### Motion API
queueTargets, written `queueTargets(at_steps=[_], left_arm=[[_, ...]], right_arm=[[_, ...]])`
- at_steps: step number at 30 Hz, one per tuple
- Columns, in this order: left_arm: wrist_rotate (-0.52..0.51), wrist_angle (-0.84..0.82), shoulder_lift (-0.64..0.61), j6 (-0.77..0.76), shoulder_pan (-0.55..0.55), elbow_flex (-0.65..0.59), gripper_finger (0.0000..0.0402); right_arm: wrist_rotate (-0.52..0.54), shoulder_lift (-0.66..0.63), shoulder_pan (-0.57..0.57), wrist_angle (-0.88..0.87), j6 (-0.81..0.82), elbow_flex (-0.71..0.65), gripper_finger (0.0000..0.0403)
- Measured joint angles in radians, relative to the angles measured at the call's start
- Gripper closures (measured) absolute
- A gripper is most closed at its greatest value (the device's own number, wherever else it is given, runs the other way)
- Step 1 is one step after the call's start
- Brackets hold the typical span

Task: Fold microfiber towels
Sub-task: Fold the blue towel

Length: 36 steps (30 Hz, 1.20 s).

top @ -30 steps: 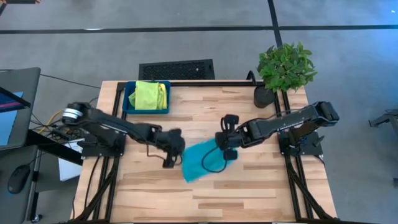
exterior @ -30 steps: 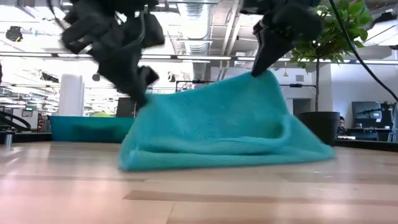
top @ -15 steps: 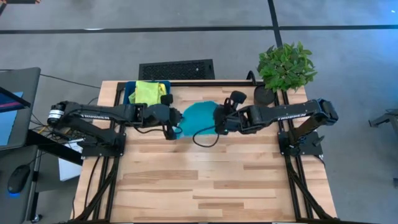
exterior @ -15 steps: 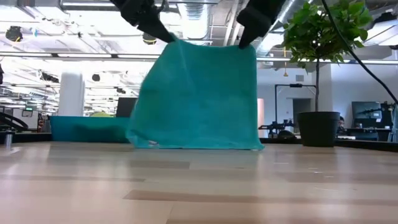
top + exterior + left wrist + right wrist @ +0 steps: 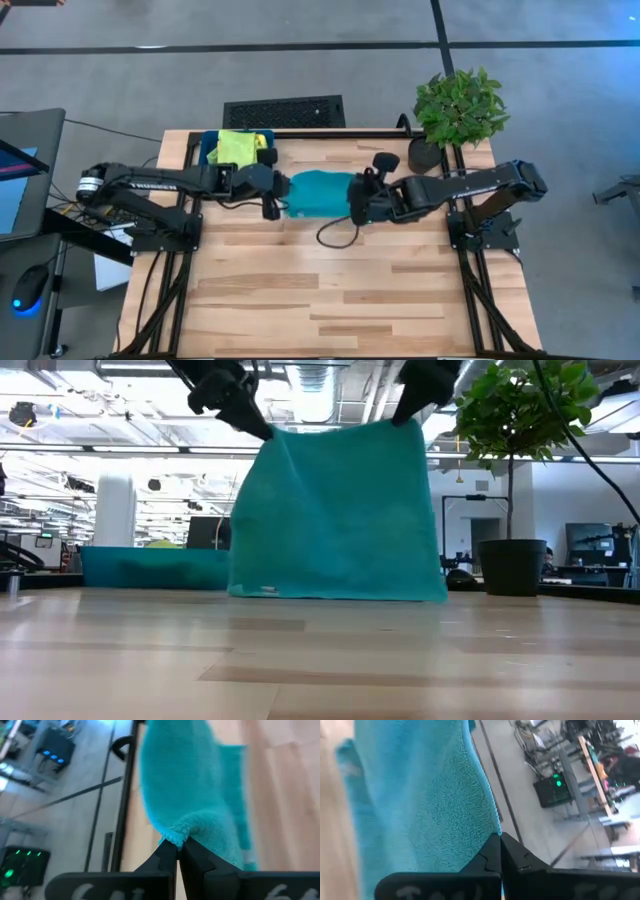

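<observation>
A teal microfiber towel [image 5: 320, 192] hangs as a flat sheet between my two grippers over the far middle of the table; in the low view [image 5: 335, 520] its lower edge [image 5: 335, 597] reaches down to table level. My left gripper [image 5: 272, 198] is shut on its upper left corner and my right gripper [image 5: 357, 203] is shut on its upper right corner. Lime green and yellow towels [image 5: 240, 150] lie in the dark-teal tray [image 5: 207, 174] at the far left. My left gripper pinches the towel's upper left corner [image 5: 174, 838] between its two fingers, the cloth bunched at the fingertips. The towel hangs below the hold [image 5: 268, 432]. Its top edge runs nearly straight to the other gripper. My right gripper pinches the towel's upper right corner at its edge [image 5: 491, 827] between its two fingers. The towel hangs below the hold [image 5: 410, 422]. Whether the lower edge touches the table, I cannot tell.
A potted plant [image 5: 458, 108] stands at the table's far right corner, close behind my right arm. The tray [image 5: 150, 568] stands just left of the hanging towel. Bare wood [image 5: 340, 290] lies across the near half of the table.
Both grippers have gone up and toward the table's far edge with the teal towel. The towel, heaped on the table a second ago, now hangs as a sheet. In the last half second its top edge has been drawn wider, toward the right.
</observation>
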Motion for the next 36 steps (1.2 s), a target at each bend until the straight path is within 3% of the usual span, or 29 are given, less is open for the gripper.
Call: queueTargets(at_steps=[6,12,19,27,36], left_arm=[[-0.010,0.064,0.000,0.040,0.115,0.000,0.0401],[-0.065,0.187,0.000,0.140,0.215,0.022,0.0401],[-0.035,0.104,0.000,0.134,0.205,0.073,0.0401],[0.106,-0.210,0.015,-0.123,0.088,0.069,0.0401],[0.268,-0.260,0.047,-0.360,-0.114,-0.024,0.0401]], right_arm=[[0.008,0.002,-0.108,0.001,-0.024,-0.002,0.0393],[0.150,-0.001,-0.214,0.064,-0.091,-0.002,0.0394],[0.160,-0.012,-0.216,0.103,-0.138,-0.002,0.0393],[-0.107,-0.013,-0.102,-0.009,0.044,-0.002,0.0393],[-0.412,-0.012,0.065,-0.035,0.248,-0.138,0.0393]])
